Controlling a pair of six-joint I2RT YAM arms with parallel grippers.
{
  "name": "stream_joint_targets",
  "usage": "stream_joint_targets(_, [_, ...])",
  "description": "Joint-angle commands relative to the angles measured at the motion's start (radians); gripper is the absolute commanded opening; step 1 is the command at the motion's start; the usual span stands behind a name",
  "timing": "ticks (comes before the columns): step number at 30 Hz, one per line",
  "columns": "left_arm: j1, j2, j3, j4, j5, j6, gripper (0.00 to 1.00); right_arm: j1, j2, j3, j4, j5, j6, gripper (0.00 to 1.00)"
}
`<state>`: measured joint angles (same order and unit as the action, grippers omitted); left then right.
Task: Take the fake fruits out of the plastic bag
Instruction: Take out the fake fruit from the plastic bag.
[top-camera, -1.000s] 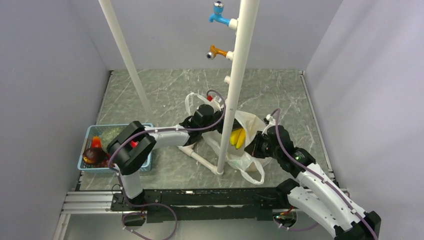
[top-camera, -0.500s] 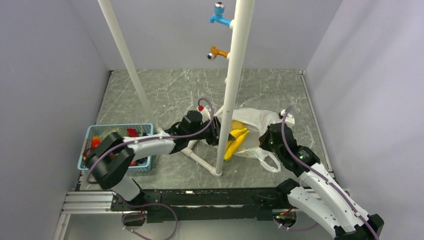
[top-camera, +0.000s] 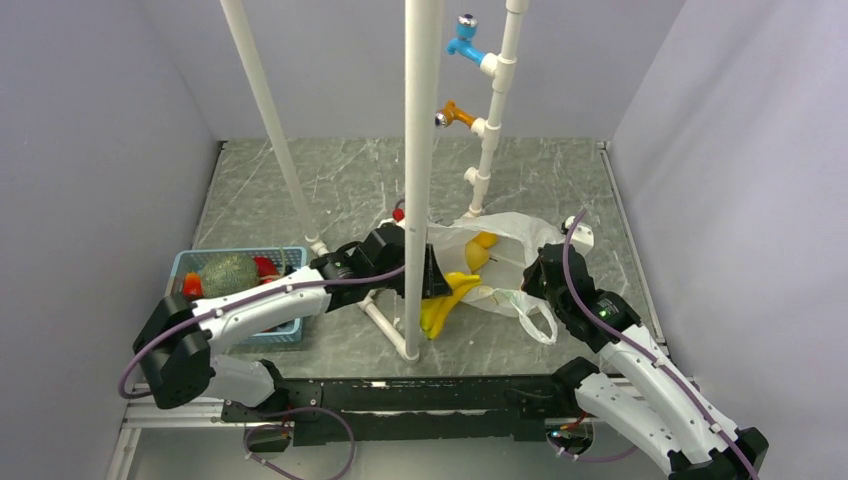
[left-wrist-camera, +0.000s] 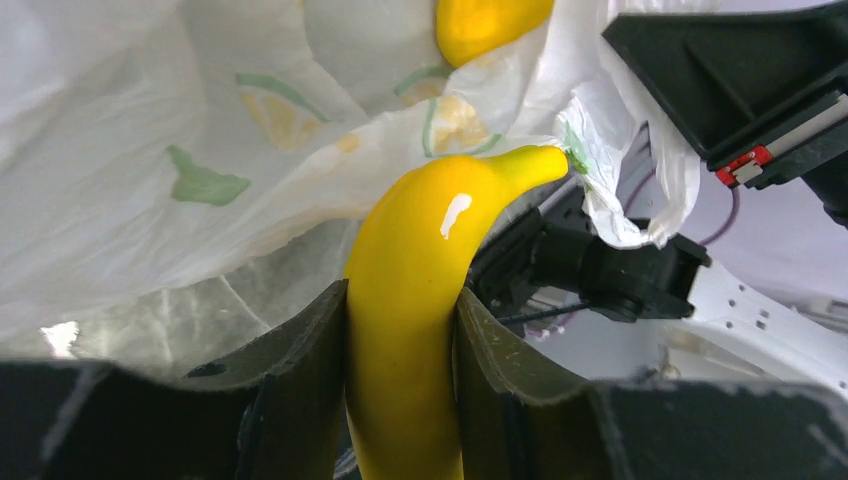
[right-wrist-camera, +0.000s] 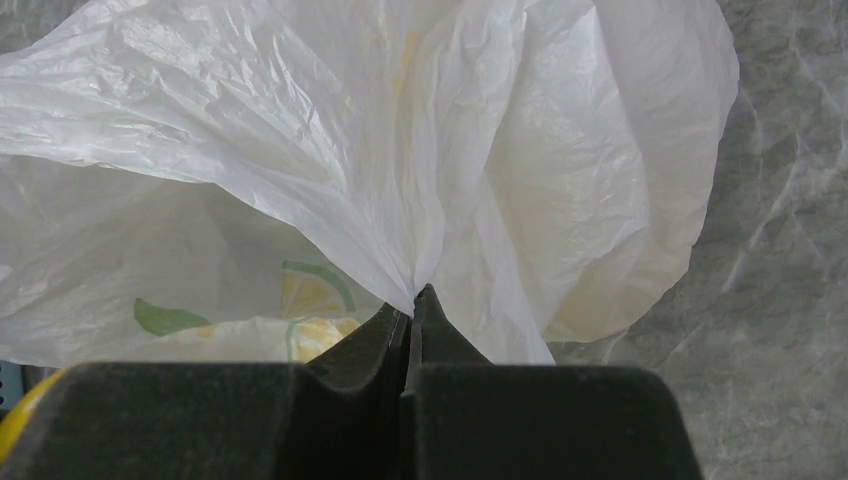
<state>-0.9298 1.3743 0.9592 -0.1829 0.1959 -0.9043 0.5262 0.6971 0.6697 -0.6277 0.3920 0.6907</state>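
Note:
My left gripper (top-camera: 432, 283) is shut on a yellow banana bunch (top-camera: 441, 303), gripped between both fingers in the left wrist view (left-wrist-camera: 405, 300), just outside the mouth of the white plastic bag (top-camera: 500, 262). A yellow-orange fruit (top-camera: 482, 248) lies inside the bag and shows in the left wrist view (left-wrist-camera: 485, 22). My right gripper (top-camera: 530, 283) is shut on a fold of the bag (right-wrist-camera: 380, 180), pinching it at the fingertips (right-wrist-camera: 414, 300).
A light-blue basket (top-camera: 290, 258) at the left holds a green melon (top-camera: 227, 272) and red fruits. A white pipe frame (top-camera: 420, 170) with blue and orange taps stands over the middle, its base bar (top-camera: 385, 325) on the marble table beside the banana.
My left gripper has drawn the banana bunch toward the near left, out of the bag's mouth. The pipe frame has turned. My right gripper has kept its pinch on the bag.

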Motion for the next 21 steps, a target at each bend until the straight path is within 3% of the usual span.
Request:
stream_joint_targets(1, [-0.003,-0.082,-0.014,-0.043,-0.169,0.071,0.00,-0.003,-0.003,0.025,0.037,-0.004,-0.012,0.00])
stream_joint_targets(9, [0.004,-0.067,-0.035,0.166,-0.101,0.184,0.00,-0.003,0.001,0.027,0.031,-0.019,-0.018,0.00])
stream_joint_targets(19, [0.012,-0.084,-0.083,0.258,-0.210,0.238,0.00,-0.003,0.027,0.013,0.056,-0.055,-0.034,0.00])
stream_joint_targets(21, [0.049,-0.096,-0.101,0.348,-0.099,0.220,0.00,-0.003,0.037,0.016,0.059,-0.061,-0.036,0.00])
